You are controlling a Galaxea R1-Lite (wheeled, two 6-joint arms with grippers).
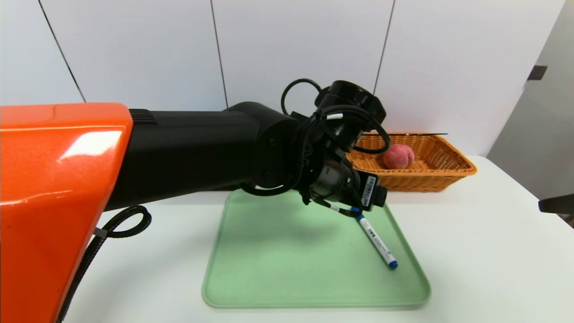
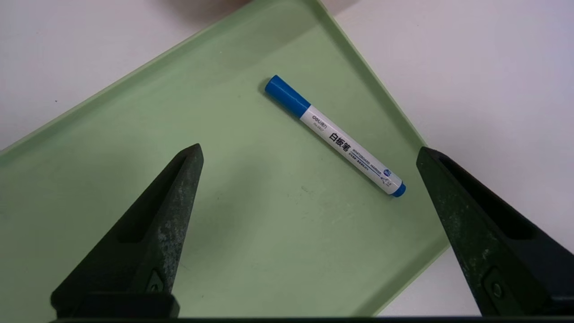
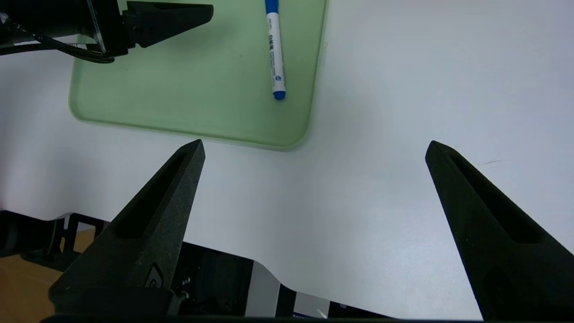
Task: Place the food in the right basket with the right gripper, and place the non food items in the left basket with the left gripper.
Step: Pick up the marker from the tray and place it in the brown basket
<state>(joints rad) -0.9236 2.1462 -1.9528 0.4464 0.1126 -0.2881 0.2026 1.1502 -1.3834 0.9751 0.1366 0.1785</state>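
Observation:
The food, a pink-red peach point(image 1: 398, 156), lies inside the right basket point(image 1: 441, 172), orange-tan wicker at the table's back right. One non food item shows: a white marker with a blue cap point(image 1: 376, 242) point(image 2: 334, 137) point(image 3: 274, 49), lying on the right part of the green tray point(image 1: 269, 269). My left gripper point(image 2: 309, 150) hovers open over the tray, with the marker just beyond its fingertips and nothing between them. My right gripper point(image 3: 315, 143) is open and empty above bare table, to the right of the tray near the front edge. The left basket is hidden from view.
My orange and black left arm point(image 1: 179, 148) stretches across the head view and blocks the table's back left. The tray point(image 2: 134, 134) point(image 3: 197, 89) holds only the marker. White wall panels stand behind the table. The table's front edge point(image 3: 251, 264) runs under the right gripper.

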